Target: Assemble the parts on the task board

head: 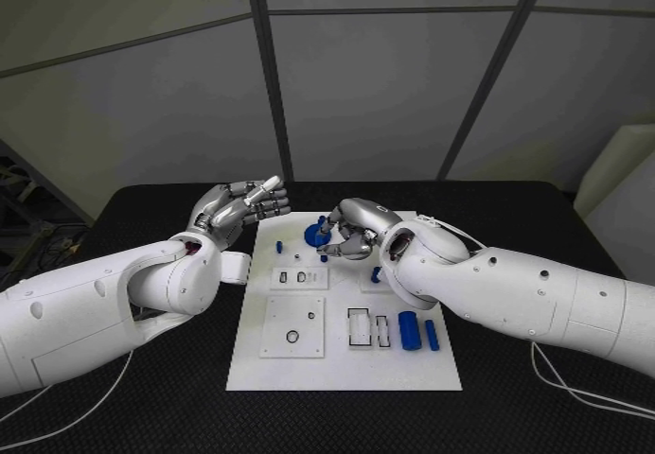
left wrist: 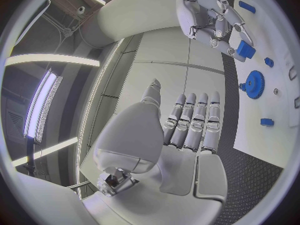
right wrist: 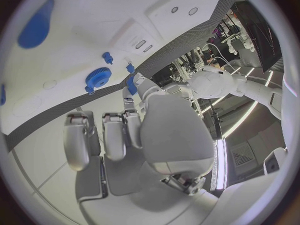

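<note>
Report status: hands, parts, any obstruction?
Left hand raised beside the task board, fingers straight, holding nothing. Right hand pinching a small blue part above the blue gear. Nothing blocking the gear.

Grey panelled wall (head: 368,85) behind table (head: 164,218)

The far middle of the task board (head: 342,374) is taken up by the right robot hand (head: 349,233), which is held over the blue gear (head: 318,236) with a small blue part (left wrist: 245,49) pinched in its fingers. The far left edge is flanked by the left robot hand (head: 243,205), raised with fingers extended. Bare board is left at the near end. Low obstacles are formed by blue cylinders (head: 410,330) at the near right. Bare worktop (head: 164,407) is seen to the left and right.
</note>
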